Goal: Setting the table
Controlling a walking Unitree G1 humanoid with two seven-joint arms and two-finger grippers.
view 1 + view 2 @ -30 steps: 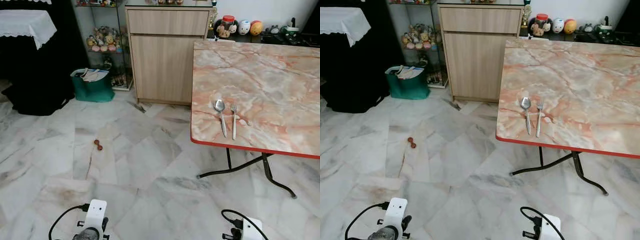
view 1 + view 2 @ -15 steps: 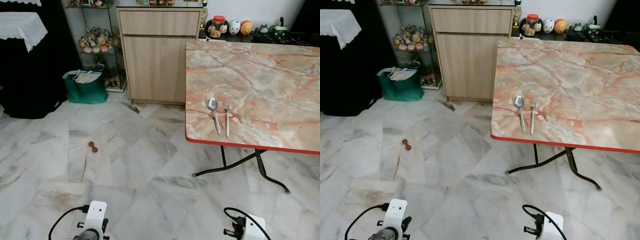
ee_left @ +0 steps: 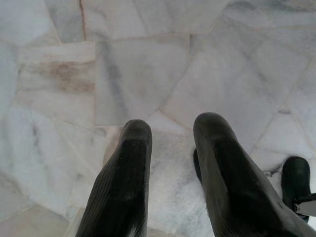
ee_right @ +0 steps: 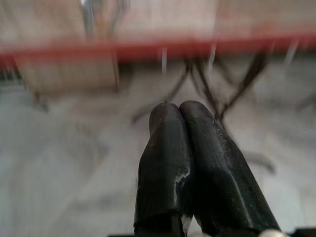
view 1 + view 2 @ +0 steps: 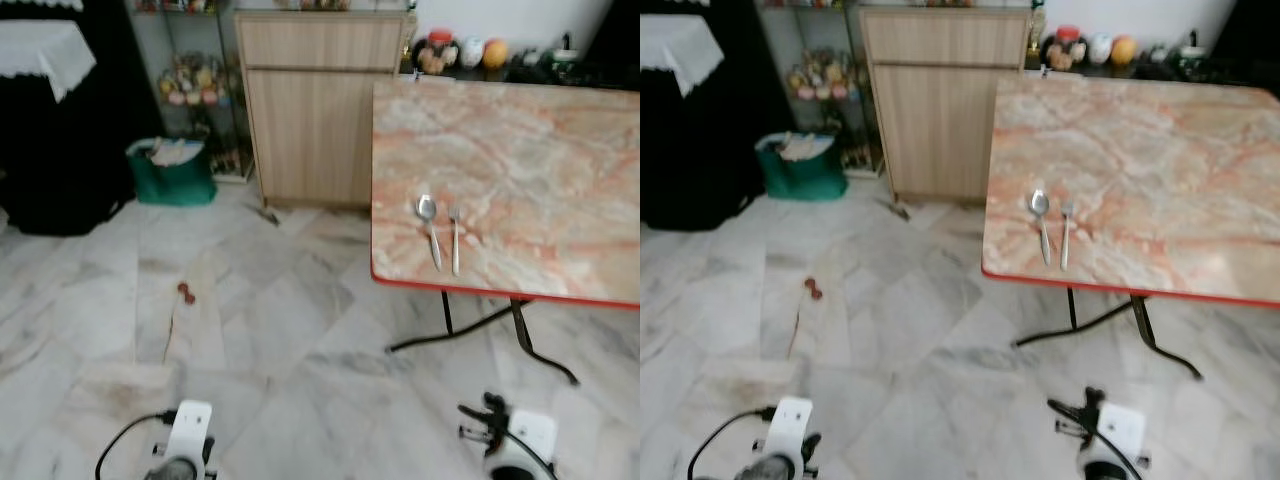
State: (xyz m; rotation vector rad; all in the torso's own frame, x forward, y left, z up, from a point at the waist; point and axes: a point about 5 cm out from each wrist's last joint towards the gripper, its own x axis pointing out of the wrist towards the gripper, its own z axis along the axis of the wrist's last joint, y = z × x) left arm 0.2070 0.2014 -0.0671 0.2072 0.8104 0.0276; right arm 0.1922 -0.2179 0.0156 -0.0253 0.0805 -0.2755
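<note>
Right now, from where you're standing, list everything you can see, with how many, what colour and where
Spoon: one, silver, near the table's front edge, left of the fork.
Fork: one, silver, beside the spoon, apart from it.
Table: one, pink marble top with red edge, black folding legs, ahead on the right.
Cabinet: one, light wood, behind the table's left corner.
Glass shelf: one, left of the cabinet, holding small figurines.
Bag: one, green, on the floor below the shelf.
Small object: one, reddish brown, on the marble floor; too small to identify.
Left gripper: black fingers apart, pointing at the floor.
Right gripper: black fingers pressed together, low, facing the table's red edge.
</note>
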